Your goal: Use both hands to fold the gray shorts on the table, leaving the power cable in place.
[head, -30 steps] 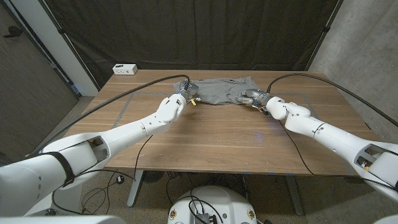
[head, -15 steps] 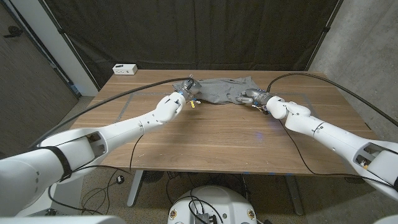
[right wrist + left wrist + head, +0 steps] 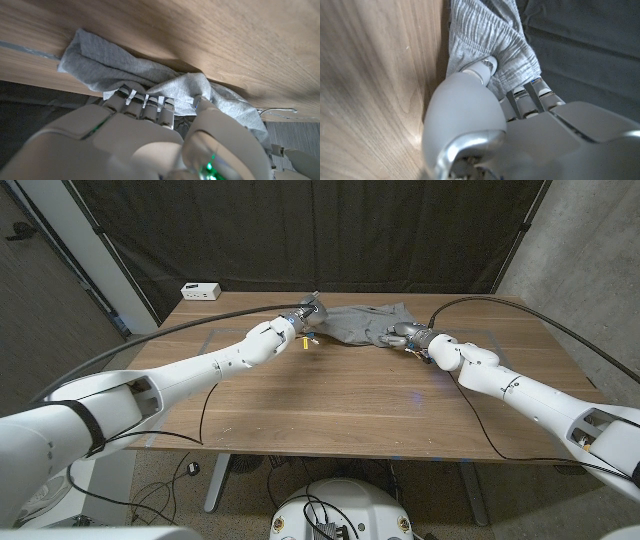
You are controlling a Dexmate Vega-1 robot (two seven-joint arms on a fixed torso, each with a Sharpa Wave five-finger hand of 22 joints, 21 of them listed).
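Observation:
The gray shorts lie bunched at the far middle of the wooden table. My left hand grips their left edge, raised a little off the wood. In the left wrist view the thumb presses into the ribbed gray shorts. My right hand holds the right edge low at the table. In the right wrist view its fingers are curled into the crumpled shorts. A black cable arcs over the table's far right.
A white box sits at the table's far left corner. Another black cable runs along the left side toward my left hand. Dark curtains hang behind the table. Bare wood stretches from the shorts to the near edge.
My left hand has moved toward the far edge and slightly right, taking the shorts' left edge with it. The right hand has stayed where it was.

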